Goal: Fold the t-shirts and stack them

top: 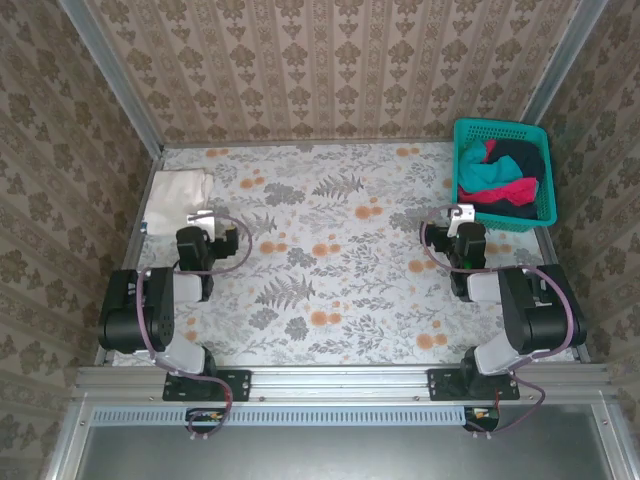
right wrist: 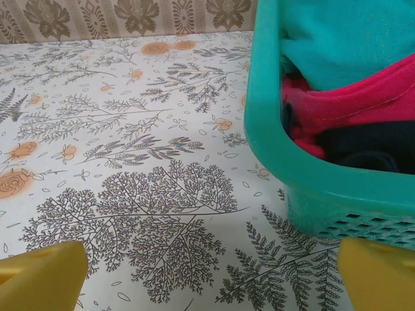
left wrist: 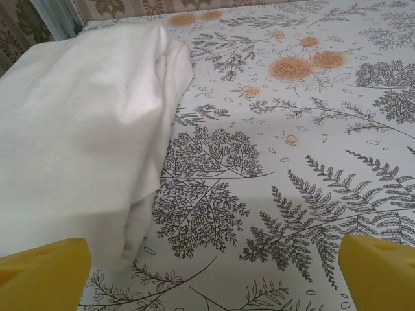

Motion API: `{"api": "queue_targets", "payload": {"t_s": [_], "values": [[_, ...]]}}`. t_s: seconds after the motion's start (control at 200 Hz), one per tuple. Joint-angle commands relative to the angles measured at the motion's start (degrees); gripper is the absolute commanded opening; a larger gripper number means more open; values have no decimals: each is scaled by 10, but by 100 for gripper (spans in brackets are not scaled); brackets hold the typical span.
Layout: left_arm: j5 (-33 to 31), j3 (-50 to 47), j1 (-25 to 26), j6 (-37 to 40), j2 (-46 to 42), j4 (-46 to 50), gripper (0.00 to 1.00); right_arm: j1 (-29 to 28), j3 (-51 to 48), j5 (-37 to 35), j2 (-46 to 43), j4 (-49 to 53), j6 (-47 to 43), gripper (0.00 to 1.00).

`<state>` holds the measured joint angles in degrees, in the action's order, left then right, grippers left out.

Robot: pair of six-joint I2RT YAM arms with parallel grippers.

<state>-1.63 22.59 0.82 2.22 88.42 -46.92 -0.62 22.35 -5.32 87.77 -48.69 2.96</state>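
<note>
Top: cream-white t-shirt [top: 180, 195] at far-left counter [top: 330, 270] corner, just past left fingers [top: 203, 216]; teal t-shirt [top: 485, 175], red t-shirt [top: 515, 190] and navy t-shirt [top: 515, 155] heaped in mesh basket [top: 500, 128] far right, just past right fingers [top: 460, 213], so right arm nearer for next pick. Left wrist: fingers [left wrist: 42, 272] spread, empty, cream shirt ahead-left. Right wrist: fingers [right wrist: 39, 275] spread, empty, basket ahead-right.

Table [top: 330, 270] is covered in white print with grey ferns and orange flowers. Walls [top: 330, 60] are papered in beige-brown damask. Basket [top: 500, 126] is coloured teal. Teal shirt [top: 485, 175], red shirt [top: 510, 192] and navy shirt [top: 518, 155] are noted as plain. White shirt [top: 178, 195] is noted as cream, unprinted. Fingers [left wrist: 42, 272] are tipped yellow. Arms [top: 135, 310] are finished black.
</note>
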Motion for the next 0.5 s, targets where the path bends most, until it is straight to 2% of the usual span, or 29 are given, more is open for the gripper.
{"api": "queue_targets", "payload": {"t_s": [0.0,0.495], "values": [[8,8,2,8,-5,-14,100,-3,8,10,0,-9,-7,100],[8,8,1,7,-5,-14,100,-2,14,21,0,2,-9,100]]}}
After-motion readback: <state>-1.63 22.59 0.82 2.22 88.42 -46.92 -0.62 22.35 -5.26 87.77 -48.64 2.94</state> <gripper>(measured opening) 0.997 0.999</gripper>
